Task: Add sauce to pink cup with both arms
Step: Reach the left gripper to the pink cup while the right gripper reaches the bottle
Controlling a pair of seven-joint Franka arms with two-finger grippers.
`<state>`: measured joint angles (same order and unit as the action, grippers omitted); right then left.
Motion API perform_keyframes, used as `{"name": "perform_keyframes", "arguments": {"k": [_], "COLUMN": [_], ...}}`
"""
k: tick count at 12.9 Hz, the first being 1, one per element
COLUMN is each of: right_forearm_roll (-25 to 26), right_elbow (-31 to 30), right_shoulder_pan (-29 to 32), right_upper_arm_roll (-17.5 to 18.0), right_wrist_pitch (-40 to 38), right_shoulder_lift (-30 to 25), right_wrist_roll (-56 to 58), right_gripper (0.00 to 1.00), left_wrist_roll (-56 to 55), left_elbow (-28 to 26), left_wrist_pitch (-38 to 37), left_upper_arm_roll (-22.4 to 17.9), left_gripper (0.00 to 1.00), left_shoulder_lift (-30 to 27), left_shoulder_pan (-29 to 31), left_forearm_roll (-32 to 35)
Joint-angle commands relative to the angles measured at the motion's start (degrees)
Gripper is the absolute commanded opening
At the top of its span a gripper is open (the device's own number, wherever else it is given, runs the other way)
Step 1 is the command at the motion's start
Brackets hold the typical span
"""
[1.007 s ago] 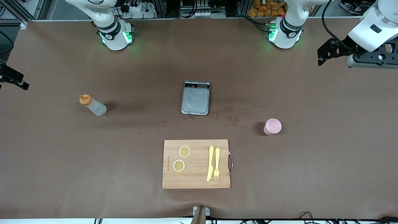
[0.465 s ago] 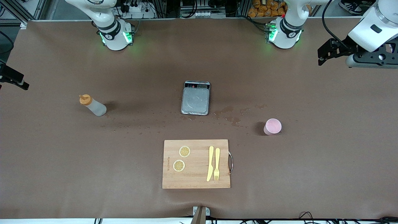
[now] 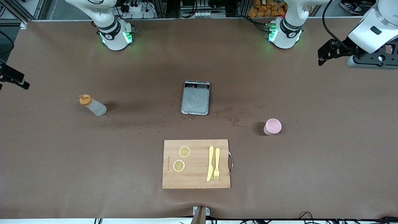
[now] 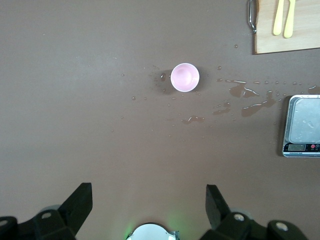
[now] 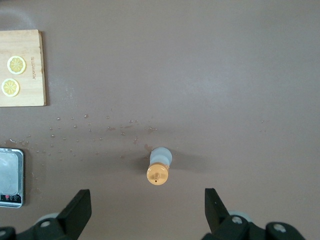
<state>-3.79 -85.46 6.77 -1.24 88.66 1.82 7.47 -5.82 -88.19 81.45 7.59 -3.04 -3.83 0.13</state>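
Nearest the front camera, I am seeing a rectangular wooden cutting board with a metal handle, lying flat and carrying two round lemon slices and a pale yellow plastic knife beside a matching fork. Farther from the camera, toward the left arm's end of the table, the small round pale-pink plastic cup is standing upright on the brown table cover, its mouth showing open in the left wrist view. Scattered wet drops and small puddles are lying between the cup and the grey square-trayed digital scale, which is sitting mid-table. Toward the right arm's end, level with the scale, the translucent whitish squeeze bottle of sauce with an orange nozzle cap is standing well apart from everything else. Both arms are waiting: the left gripper is hanging high over bare table cover short of the cup, fingers spread wide and empty, and the right gripper is hanging high beside the bottle, likewise spread wide and holding nothing.
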Motion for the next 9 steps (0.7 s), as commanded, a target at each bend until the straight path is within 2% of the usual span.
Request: {"name": "perform_keyframes", "arguments": {"k": [1,4,9], "right_forearm_roll": [-1.0,-1.1,-1.8], "right_elbow": [-0.3,-0.1,-0.2], "right_shoulder_pan": [1.8,4.6,7.1], "right_upper_arm_roll": [0.5,0.5,0.6], "right_wrist_pitch": [-0.6,0.1,0.2], "right_shoulder_lift": [0.9,5.2,8.4], "right_wrist_roll": [-0.1,0.1,0.1], "right_gripper": [1.00,1.00,1.00], "left_wrist_roll": [0.5,0.6,0.5], "left_elbow": [-0.8,-6.3,-16.2], "left_wrist_pitch": [0.8,6.7,17.1], "left_upper_arm_roll": [0.1,0.1,0.1], "left_gripper": [1.00,1.00,1.00], "left_shoulder_lift": [1.3,2.2,4.3], "left_shoulder_pan": [1.2,4.2,4.5], "left_forearm_roll": [-1.2,-1.3,-1.8]}}
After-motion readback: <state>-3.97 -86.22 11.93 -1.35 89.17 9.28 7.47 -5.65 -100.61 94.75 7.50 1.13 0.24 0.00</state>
